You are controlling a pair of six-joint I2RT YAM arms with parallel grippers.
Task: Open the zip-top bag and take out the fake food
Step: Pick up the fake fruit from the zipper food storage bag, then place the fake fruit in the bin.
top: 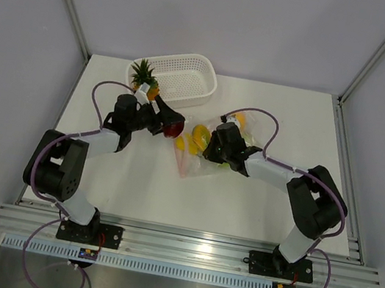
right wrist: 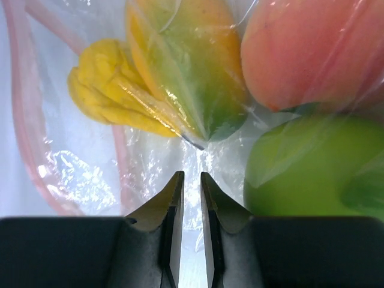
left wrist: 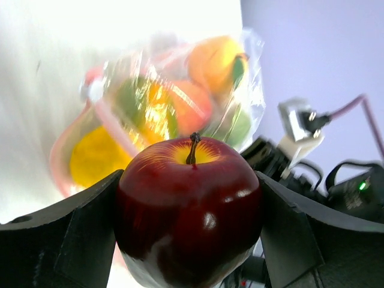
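We have our left arm bent at the elbow near its base, forearm reaching up and to the right. The left gripper stands wide, both fingers pressed against the sides of a dark red apple held between them. Our right arm folds at the elbow and stretches leftward. On the right gripper the jaws stand almost together, a thin slit between them, tips at the film of the zip-top bag. We cannot tell whether any film is pinched.
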